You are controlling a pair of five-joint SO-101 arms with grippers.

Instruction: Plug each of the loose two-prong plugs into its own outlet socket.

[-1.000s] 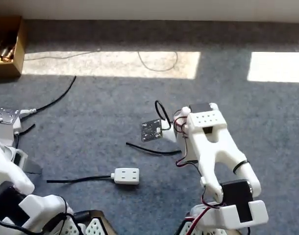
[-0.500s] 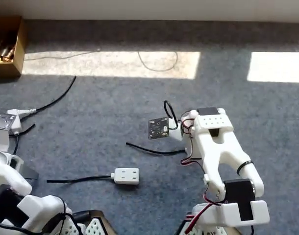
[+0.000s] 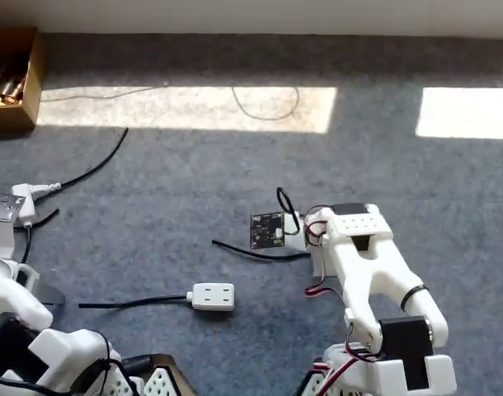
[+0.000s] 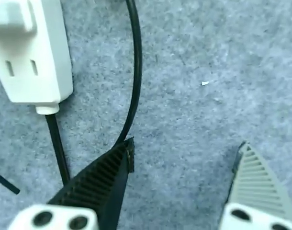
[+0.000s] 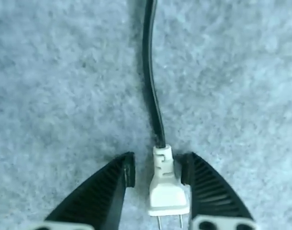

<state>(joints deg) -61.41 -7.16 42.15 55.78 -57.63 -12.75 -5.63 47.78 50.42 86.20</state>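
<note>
Straddling the plug (image 5: 167, 189) lengthwise, the right gripper (image 5: 159, 166) gapes unclenched (outlet strip (image 3: 212, 295) lies toward eight o'clock from it in the high view)

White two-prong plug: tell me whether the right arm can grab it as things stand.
Probably yes. In the right wrist view the right gripper is open, with a finger on either side of the plug. The plug lies flat on the carpet with nothing over it, and its black cord trails away.

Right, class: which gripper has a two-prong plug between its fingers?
The right gripper: the white plug lies between its open fingers, whereas the left gripper spans bare carpet beside a white socket block.
</note>
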